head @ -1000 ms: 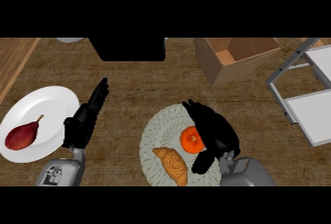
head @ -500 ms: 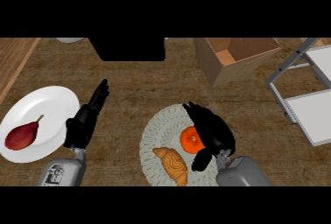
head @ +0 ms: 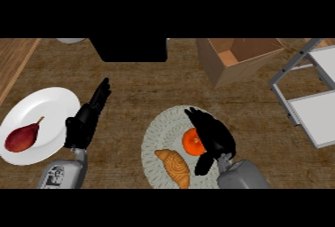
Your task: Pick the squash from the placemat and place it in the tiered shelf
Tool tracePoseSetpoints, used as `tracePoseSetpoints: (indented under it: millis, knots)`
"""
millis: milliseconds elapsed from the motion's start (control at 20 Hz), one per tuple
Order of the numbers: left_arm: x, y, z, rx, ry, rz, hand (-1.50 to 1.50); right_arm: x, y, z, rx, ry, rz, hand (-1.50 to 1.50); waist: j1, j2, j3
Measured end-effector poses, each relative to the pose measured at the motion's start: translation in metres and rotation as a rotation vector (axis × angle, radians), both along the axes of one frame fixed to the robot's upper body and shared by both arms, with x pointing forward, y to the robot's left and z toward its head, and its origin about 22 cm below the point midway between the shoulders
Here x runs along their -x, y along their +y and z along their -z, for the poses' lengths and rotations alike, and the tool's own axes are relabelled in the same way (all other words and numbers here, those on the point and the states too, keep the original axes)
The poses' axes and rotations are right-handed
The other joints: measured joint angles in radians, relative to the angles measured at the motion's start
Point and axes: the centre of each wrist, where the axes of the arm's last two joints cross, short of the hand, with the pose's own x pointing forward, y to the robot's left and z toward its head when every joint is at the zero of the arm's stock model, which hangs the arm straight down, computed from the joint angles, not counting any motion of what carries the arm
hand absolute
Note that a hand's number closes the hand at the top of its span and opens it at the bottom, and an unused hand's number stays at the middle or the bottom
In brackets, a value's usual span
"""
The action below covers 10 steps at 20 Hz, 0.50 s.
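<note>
the right forearm (head: 243, 175) has been drawn slightly lower over the placemat (head: 157, 137); otherwise almost nothing has been moved since the earlier pictures.

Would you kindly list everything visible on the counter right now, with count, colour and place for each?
Placemat: one, pale grey-green, round, lower centre of the counter.
Squash: one, orange, on the placemat, partly under the right robot hand.
Croissant: one, golden brown, on the placemat's lower part.
Plate: one, white, far left.
Pear: one, dark red, on the plate.
Box: one, brown cardboard, open, upper right of centre.
Shelf: one, grey frame with white tiers, right edge.
Black object: one, top centre, cannot tell what it is.
Left robot hand: black, fingers straight, beside the plate.
Right robot hand: black, fingers extended beside the squash.
</note>
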Motion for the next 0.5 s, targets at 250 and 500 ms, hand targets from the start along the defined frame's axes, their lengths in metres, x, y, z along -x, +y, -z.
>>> tracePoseSetpoints:
  millis: [250,500]
  knots:
    - [0.0,-0.002,0.002,-0.003,0.001,-0.005,0.0,0.006,0.002,0.014,0.038,0.015,-0.041,1.5,0.0,0.0,0.0]
    - [-0.002,-0.001,0.001,-0.008,0.0,-0.006,0.0,0.008,-0.003,0.016,0.065,-0.041,-0.091,1.5,0.001,-0.002,0.0]
